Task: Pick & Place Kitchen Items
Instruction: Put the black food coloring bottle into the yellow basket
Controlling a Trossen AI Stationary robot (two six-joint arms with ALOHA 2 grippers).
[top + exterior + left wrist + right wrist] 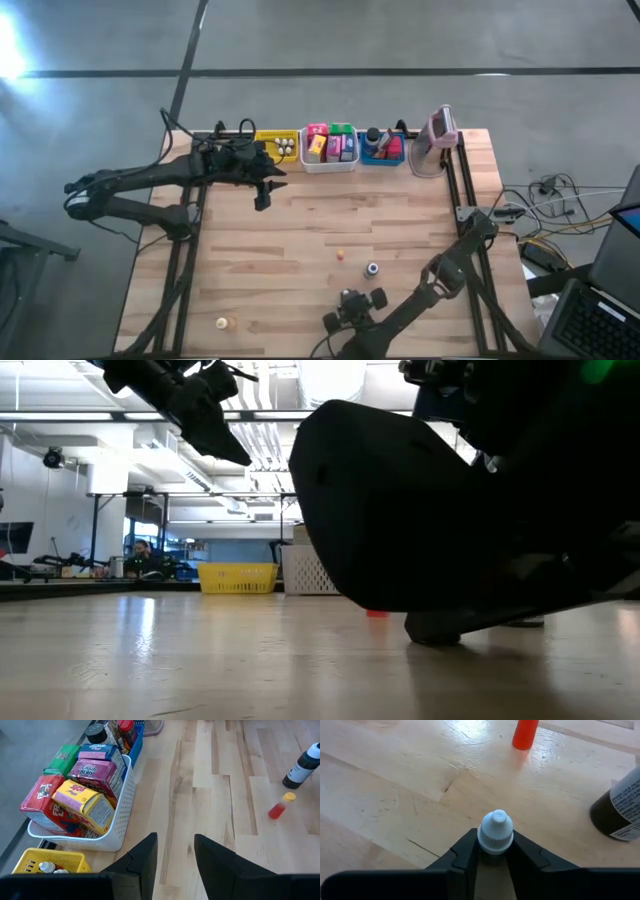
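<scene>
High view: the right gripper (350, 308) sits low near the table's front edge, a little right of middle; a small dark round bottle with a pale cap (372, 269) stands just behind it and a tiny orange piece (340, 254) beyond. The left gripper (262, 192) hovers by the back edge, near the yellow mesh bin (271, 138) and white slatted bin (329, 165) of coloured packets

Low view: the right arm's dark bulk hides much of the right half; only a red speck of the orange-red bottle (377, 614) peeps out beneath it

Left wrist view: left fingers parted, nothing between them, above bare wood beside the white bin

Right wrist view: the right fingers are clamped on a small bottle with a ribbed white screw cap (495, 832), gripped at the neck just under the cap; only this view shows it

Handling: likely light, rigid, smooth plastic; the neck hold under the cap ridge should resist slipping, though it may swing

Missing elsewhere: the high view cannot show what the right gripper holds
</scene>
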